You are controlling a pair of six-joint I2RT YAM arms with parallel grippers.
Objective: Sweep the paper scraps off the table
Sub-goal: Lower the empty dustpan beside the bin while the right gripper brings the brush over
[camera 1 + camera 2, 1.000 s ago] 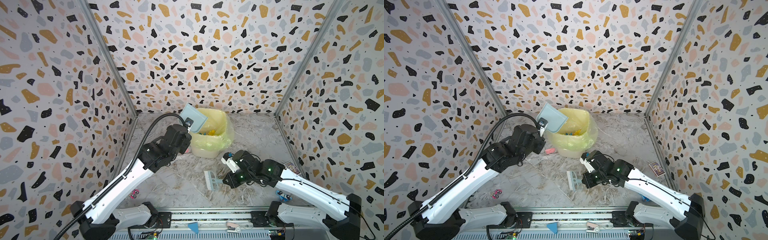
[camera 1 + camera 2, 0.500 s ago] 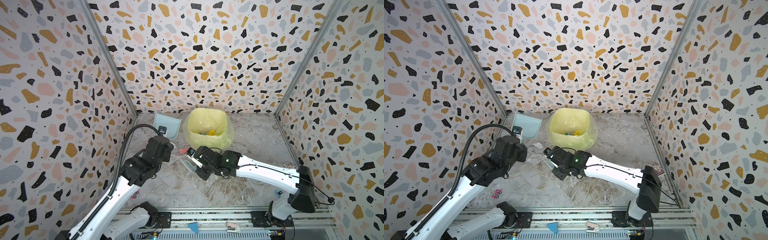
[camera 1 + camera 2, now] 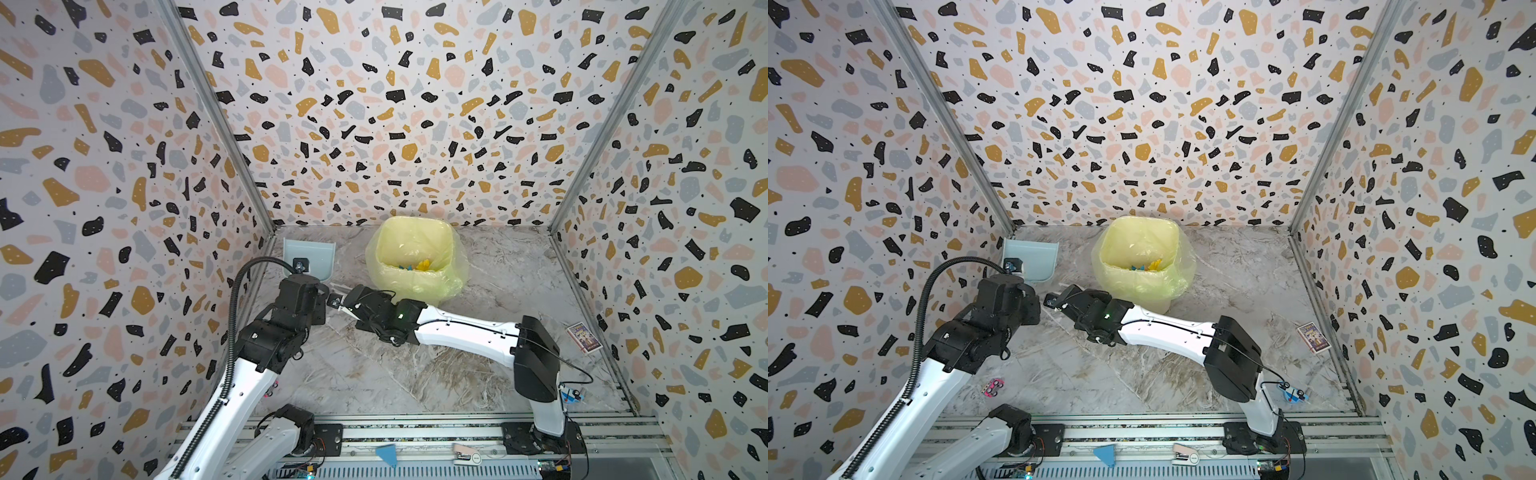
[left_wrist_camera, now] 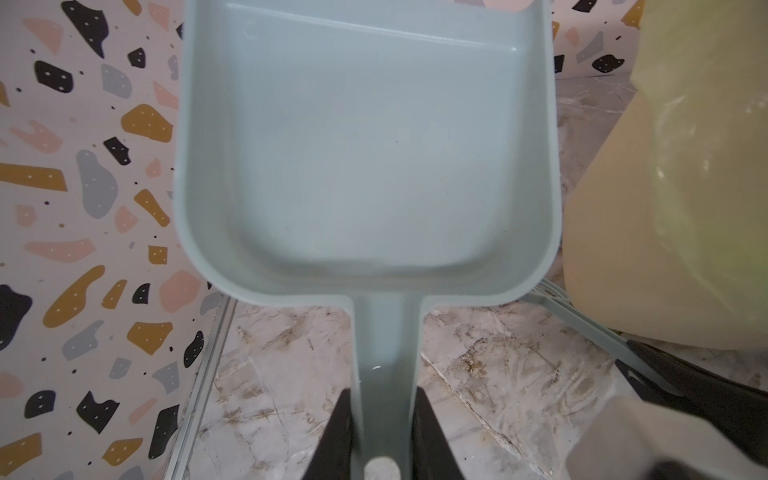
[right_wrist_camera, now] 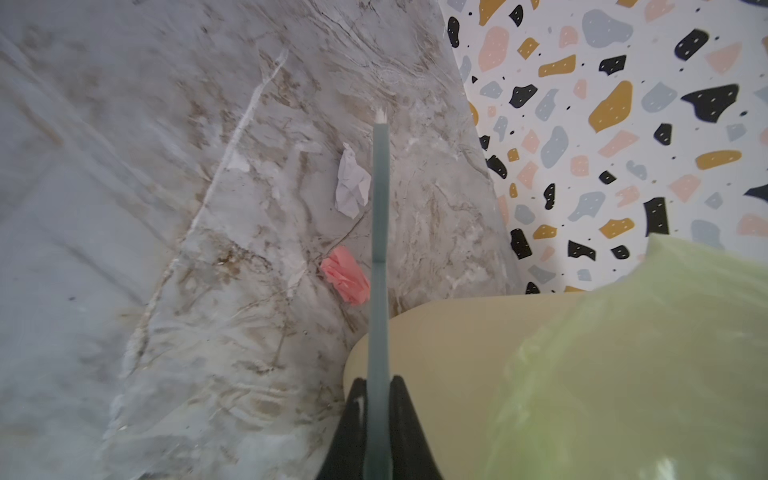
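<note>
The left claw pinches the dustpan handle; the right claw is pressed tight on the thin brush handle.
The dustpan is at the far left corner of the table, next to the bin lined with a yellow bag. A white scrap and a pink scrap lie on the table just beside the brush, near the bin's foot. Inside the bin lie blue and yellow scraps.

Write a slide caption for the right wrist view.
Right tool grips a grey brush beside a white scrap and a pink scrap on the marble table, next to the yellow bin.
</note>
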